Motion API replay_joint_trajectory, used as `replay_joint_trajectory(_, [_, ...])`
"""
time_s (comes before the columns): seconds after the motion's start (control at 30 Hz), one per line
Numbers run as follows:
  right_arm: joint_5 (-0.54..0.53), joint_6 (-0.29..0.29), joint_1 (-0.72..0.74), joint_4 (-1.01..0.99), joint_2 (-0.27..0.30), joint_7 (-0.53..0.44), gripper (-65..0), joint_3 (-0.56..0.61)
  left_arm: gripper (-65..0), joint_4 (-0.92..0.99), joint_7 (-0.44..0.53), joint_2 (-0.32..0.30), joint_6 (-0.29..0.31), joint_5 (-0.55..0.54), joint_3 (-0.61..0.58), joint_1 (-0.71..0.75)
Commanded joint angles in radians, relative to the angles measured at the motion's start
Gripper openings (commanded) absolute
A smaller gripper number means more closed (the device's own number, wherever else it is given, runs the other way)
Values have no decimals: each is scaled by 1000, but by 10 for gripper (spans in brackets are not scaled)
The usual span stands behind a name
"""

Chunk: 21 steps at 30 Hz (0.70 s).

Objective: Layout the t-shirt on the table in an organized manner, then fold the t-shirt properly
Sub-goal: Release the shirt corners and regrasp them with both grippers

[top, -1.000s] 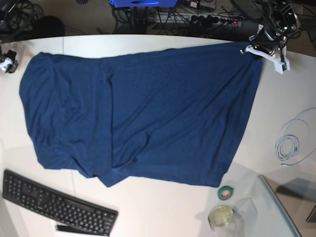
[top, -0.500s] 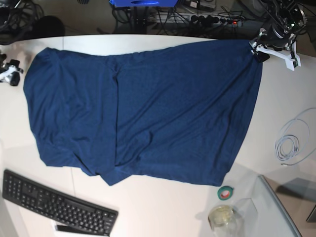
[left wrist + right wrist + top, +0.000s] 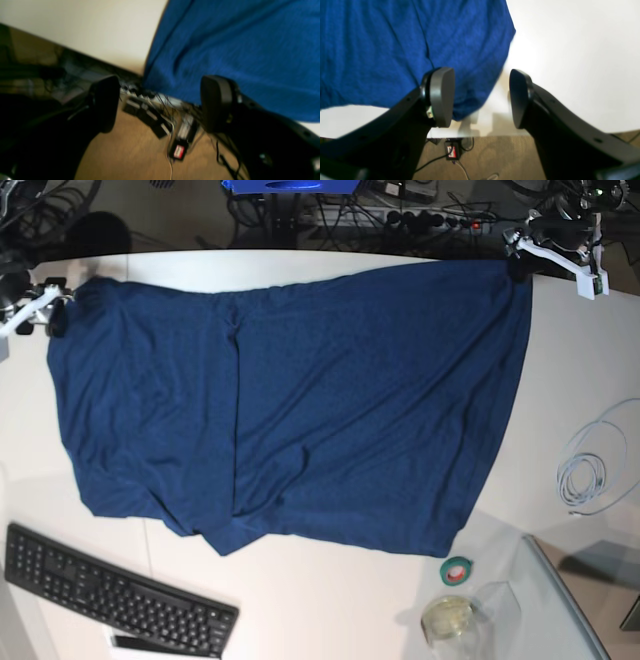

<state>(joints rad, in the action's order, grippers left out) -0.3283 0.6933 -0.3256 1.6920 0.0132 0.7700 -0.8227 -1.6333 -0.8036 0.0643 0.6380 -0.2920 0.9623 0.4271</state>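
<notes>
The dark navy t-shirt (image 3: 300,410) lies spread across the white table (image 3: 330,610), with creases and a folded-under flap along its near edge. My left gripper (image 3: 552,253) hovers at the shirt's far right corner. In the left wrist view this gripper (image 3: 161,103) is open and empty, past the table edge, with the t-shirt (image 3: 237,37) just beyond its fingertips. My right gripper (image 3: 35,308) is at the far left corner. In the right wrist view it (image 3: 480,97) stands open above the t-shirt (image 3: 382,50) corner, one finger (image 3: 441,96) over the fabric.
A black keyboard (image 3: 120,600) lies at the near left. A green tape roll (image 3: 457,570), a glass jar (image 3: 450,617) and a clear tray (image 3: 570,600) sit near right. A coiled white cable (image 3: 590,470) lies at the right. Power strips and cables (image 3: 400,220) cover the floor behind.
My left gripper has opened, let go of the shirt's far right corner and drawn back toward the far edge. The right gripper has shifted inward, toward the shirt's far left corner.
</notes>
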Motion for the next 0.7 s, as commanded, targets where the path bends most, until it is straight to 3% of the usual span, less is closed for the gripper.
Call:
replay_joint_trajectory(0.0, [-15, 5, 1, 6, 11, -16, -320, -5, -168, 2, 17, -16, 18, -13, 4, -7])
replay_joint_trajectory(0.4, [-15, 5, -2, 3, 14, -16, -320, -7, -176, 137, 19, -17, 15, -3, 10, -103])
replay_joint_trajectory(0.53, [-15, 5, -2, 3, 14, -16, -321, -8, -176, 203, 20, -44, 15, -3, 10, -130])
replay_joint_trajectory(0.67, [-15, 5, -2, 3, 14, -16, -321, -24, -176, 252, 111, -45, 12, -2, 2, -141])
